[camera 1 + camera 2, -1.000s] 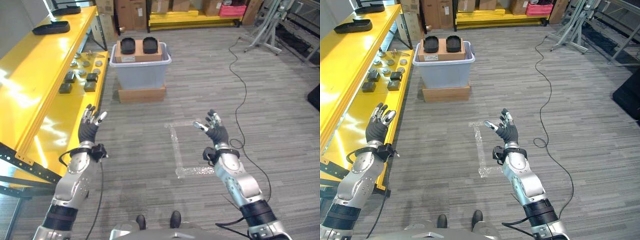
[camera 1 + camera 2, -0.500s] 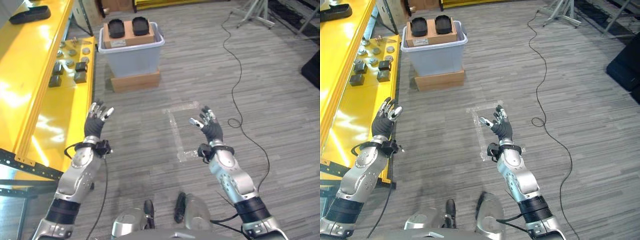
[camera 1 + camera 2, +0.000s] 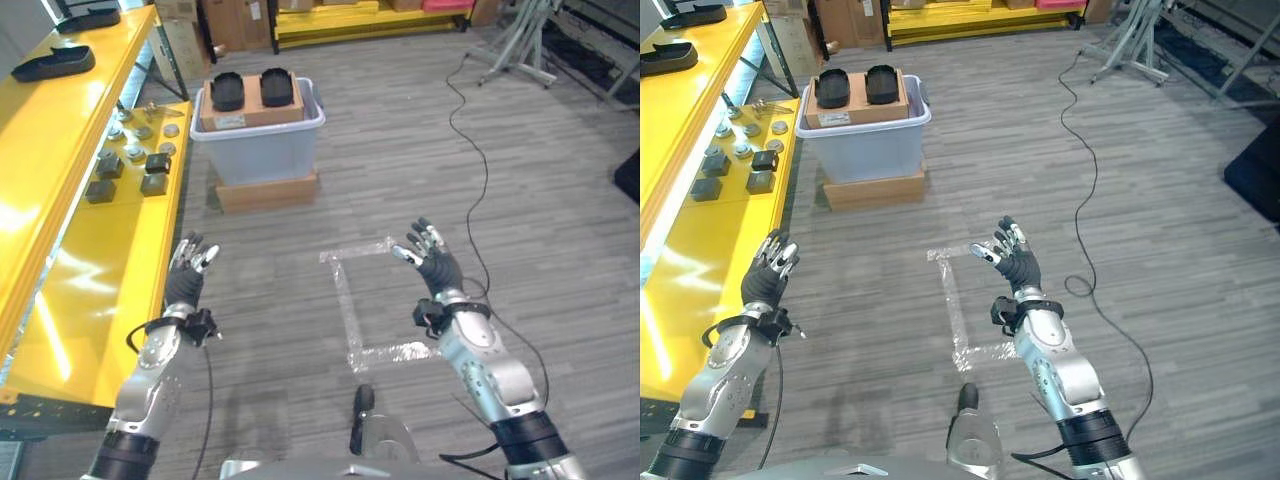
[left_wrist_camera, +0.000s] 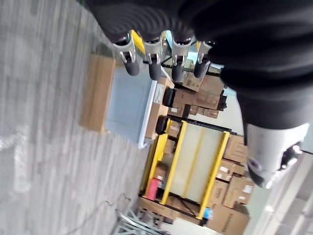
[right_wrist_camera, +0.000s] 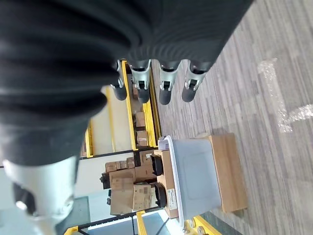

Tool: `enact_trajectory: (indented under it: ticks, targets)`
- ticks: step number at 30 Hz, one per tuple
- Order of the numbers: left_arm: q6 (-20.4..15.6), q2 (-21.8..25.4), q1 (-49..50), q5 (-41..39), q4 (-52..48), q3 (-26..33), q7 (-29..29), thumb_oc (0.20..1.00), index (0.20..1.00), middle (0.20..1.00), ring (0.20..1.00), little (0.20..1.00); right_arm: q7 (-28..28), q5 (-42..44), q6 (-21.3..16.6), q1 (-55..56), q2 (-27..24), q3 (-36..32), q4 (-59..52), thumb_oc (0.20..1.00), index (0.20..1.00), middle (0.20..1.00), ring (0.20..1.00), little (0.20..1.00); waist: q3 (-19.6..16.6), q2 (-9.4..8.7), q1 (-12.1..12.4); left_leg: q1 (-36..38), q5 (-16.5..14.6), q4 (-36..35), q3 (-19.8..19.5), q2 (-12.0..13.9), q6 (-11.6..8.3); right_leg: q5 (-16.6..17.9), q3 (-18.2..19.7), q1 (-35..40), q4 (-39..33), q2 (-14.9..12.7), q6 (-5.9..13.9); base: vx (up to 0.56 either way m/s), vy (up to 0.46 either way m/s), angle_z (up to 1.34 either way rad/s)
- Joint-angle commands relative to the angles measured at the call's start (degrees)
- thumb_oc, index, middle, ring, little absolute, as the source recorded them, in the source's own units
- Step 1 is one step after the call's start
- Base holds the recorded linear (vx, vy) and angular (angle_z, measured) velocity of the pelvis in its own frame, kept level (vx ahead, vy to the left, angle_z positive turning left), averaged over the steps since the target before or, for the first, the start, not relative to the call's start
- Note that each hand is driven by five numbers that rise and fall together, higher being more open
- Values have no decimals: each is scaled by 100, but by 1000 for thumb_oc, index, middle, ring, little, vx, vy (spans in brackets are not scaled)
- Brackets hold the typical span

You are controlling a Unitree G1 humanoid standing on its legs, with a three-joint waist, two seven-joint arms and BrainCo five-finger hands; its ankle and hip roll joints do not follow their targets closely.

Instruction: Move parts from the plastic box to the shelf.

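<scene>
A pale grey plastic box (image 3: 258,145) stands on a flat cardboard base ahead of me, with a cardboard tray holding two black parts (image 3: 228,91) on top. The yellow shelf (image 3: 60,170) runs along my left, carrying several small dark and metal parts (image 3: 100,190) and black trays (image 3: 47,64) farther back. My left hand (image 3: 185,283) is raised beside the shelf edge, fingers straight, holding nothing. My right hand (image 3: 434,265) hovers over the floor at the right, also open and empty. Both hands are well short of the box (image 5: 195,171).
A taped square outline (image 3: 350,300) marks the grey plank floor between my hands. A black cable (image 3: 478,150) snakes across the floor to the right. Cardboard boxes and a yellow rack (image 3: 330,20) stand at the back, with a metal stand (image 3: 520,50) at the far right.
The camera view has shifted, with the box and shelf now lying a little nearer in the picture. Both hands stay raised and open, holding nothing.
</scene>
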Motion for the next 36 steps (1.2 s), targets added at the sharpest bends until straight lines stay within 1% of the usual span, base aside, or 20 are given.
enact_trajectory:
  ticks: [1,3,4,5,6,7,8,10,12,16,18,19,21,22,23,25,26,30,31,36]
  targets:
    - [-530,197,-383,-329,-435,19,207,1000,1000,1000,1000,1000,241,188,-122,-350,-85,-257,-50,1000,1000,1000,1000,1000,-50,-134,-101,-149,1381,1723,433,336,-138,-148,-92,340,-776,92,218,319,-284,8]
    - [-536,145,-408,-356,-402,12,186,1000,1000,1000,1000,1000,260,155,-129,-356,-150,-271,5,1000,1000,1000,1000,1000,-8,-171,-83,-595,1508,2559,476,406,-209,-248,-125,536,-864,176,67,361,-265,-17]
    - [-616,55,-484,-318,-302,-24,29,1000,1000,1000,1000,1000,323,119,-199,-317,-222,-355,174,1000,1000,1000,1000,1000,185,-265,-8,-1700,1228,3288,509,351,-62,-361,-135,947,-1044,270,-55,707,-186,19]
    - [-757,33,-511,-390,-346,-16,25,1000,1000,1000,1000,1000,393,34,-157,-236,-208,-424,194,1000,1000,1000,1000,1000,285,-323,-1,-1937,1022,2344,746,253,96,-404,-84,1233,-1199,306,7,717,-77,39]
    - [-784,38,-511,-387,-362,-12,35,1000,1000,1000,1000,1000,395,-20,-135,-218,-202,-431,186,1000,1000,1000,1000,1000,291,-328,0,-1940,1026,2036,794,230,99,-411,-72,1275,-1234,322,22,615,174,36]
    - [-826,46,-504,-376,-412,-7,107,1000,1000,1000,1000,1000,334,-61,-142,-132,-222,-417,165,1000,1000,1000,1000,1000,298,-311,26,-1940,1191,1193,847,131,51,-437,-73,1402,-1306,356,63,299,130,-22]
    - [-826,45,-501,-376,-414,-8,108,1000,1000,1000,1000,1000,334,-61,-142,-130,-222,-417,164,1000,1000,1000,1000,1000,303,-324,27,-1910,1212,1149,854,111,53,-437,-71,1414,-1311,341,67,481,217,-28]
    - [-837,63,-446,-396,-517,44,211,1000,1000,1000,1000,1000,360,-62,-235,33,-273,-373,168,1000,1000,1000,1000,1000,284,-184,107,-2034,1745,-414,817,81,-106,-560,-77,1637,-1318,474,130,567,246,-9]
    - [-1020,83,-245,-292,-601,195,261,1000,1000,1000,1000,1000,431,-67,-442,188,-325,-242,170,1000,1000,1000,1000,1000,351,-65,268,-2353,2464,-1816,765,219,-297,-879,-98,2052,-1100,531,111,830,359,-11]
    - [-1263,180,-232,-231,-374,387,16,1000,1000,1000,1000,1000,516,34,-543,55,-366,-148,257,1000,1000,1000,1000,1000,349,-91,345,-2459,2234,-1716,800,230,-297,-1386,-129,2379,-658,255,277,568,283,-23]
    - [-1237,304,-274,87,-357,439,-70,1000,1000,1000,1000,1000,381,199,-519,-91,-291,-54,279,1000,1000,1000,1000,1000,240,-147,471,-2392,1985,-1323,828,119,-153,-1603,-169,2542,-439,31,444,640,299,-23]
    - [-1044,366,-397,114,-401,404,-242,1000,1000,1000,1000,1000,192,258,-525,-198,-102,-27,332,1000,1000,1000,1000,1000,140,-219,621,-2339,1663,-962,752,-163,109,-1360,-285,2609,66,-215,613,648,325,-9]
    - [-885,374,-486,113,-447,380,-404,1000,1000,1000,1000,1000,121,243,-518,-227,20,-30,290,1000,1000,1000,1000,1000,82,-268,680,-2262,1509,-890,759,-366,280,-1041,-390,2575,616,-421,724,471,294,2]
    - [-738,338,-581,269,-543,294,-508,1000,1000,1000,1000,1000,-6,99,-482,-224,202,-22,169,1000,1000,1000,1000,1000,19,-269,709,-2070,1409,-953,709,-599,445,-494,-448,2354,1418,-651,842,412,325,33]
    - [-655,336,-616,311,-627,239,-561,1000,1000,1000,1000,1000,-56,-19,-451,-208,311,-27,76,1000,1000,1000,1000,1000,-7,-245,705,-1917,1319,-997,660,-731,552,-217,-425,2145,1968,-782,886,500,373,46]
    - [-569,329,-632,397,-757,155,-607,1000,1000,1000,1000,1000,-138,-134,-343,-196,453,4,-61,1000,1000,1000,1000,1000,-13,-188,667,-1584,1211,-1185,597,-864,675,-116,-380,1758,2372,-800,879,499,242,61]
    - [-523,370,-636,348,-837,124,-638,1000,1000,1000,1000,1000,-130,-212,-288,-203,539,46,-96,1000,1000,1000,1000,1000,-20,-69,619,-1314,1248,-1406,586,-803,732,-299,-560,1443,2060,-642,699,443,113,66]
    - [-478,384,-624,236,-890,183,-673,1000,1000,1000,1000,1000,-28,-175,-372,-253,576,79,-3,1000,1000,1000,1000,1000,28,96,551,-816,1146,-1653,448,-674,720,-385,-775,786,1179,-536,605,294,-27,33]
    - [-468,391,-606,158,-901,210,-710,1000,1000,1000,1000,1000,15,-175,-436,-290,578,59,75,1000,1000,1000,1000,1000,65,102,507,-668,1052,-1688,360,-649,689,-211,-718,558,433,-502,630,319,-128,-58]
    - [-513,407,-547,156,-959,147,-878,1000,1000,1000,1000,1000,43,-145,-431,-388,538,-126,95,1000,1000,1000,1000,1000,147,-17,362,-417,567,-1579,81,-694,666,669,-187,96,-1622,-564,877,345,-199,8]
